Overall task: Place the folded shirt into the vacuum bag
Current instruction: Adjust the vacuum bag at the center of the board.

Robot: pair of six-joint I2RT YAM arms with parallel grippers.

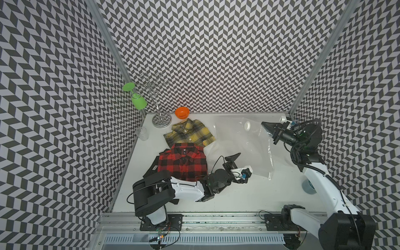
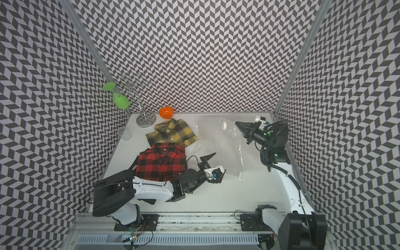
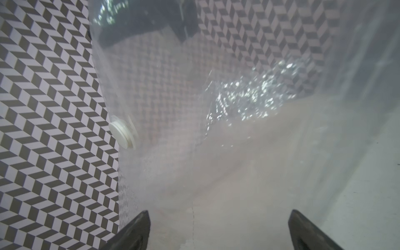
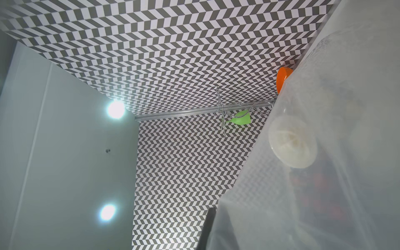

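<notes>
- The vacuum bag [image 1: 238,149] lies on the right half of the white table [image 1: 238,194]. Its far edge is lifted, and its round valve [image 1: 247,125] sits near the back wall.
- The right gripper [image 1: 264,125] is pinched closed on that raised edge of clear film.
- The left gripper [image 3: 218,214] points into the bag from the near side. Its fingers [image 3: 138,229] are spread wide with nothing between them.
- The red plaid shirt [image 1: 183,161] lies folded outside the bag, just beside the bag's left edge, on top of a dark garment [image 1: 152,167]. The left arm covers the shirt's near hem in both top views.
- The yellow plaid shirt [image 1: 189,134] lies behind the red one, touching its collar end.
- Along the back left stand an orange bowl [image 1: 182,113] and a chrome rack [image 1: 161,121] with a green glass [image 1: 138,101] hanging from it. A clear cup [image 1: 142,133] stands by the left wall.
</notes>
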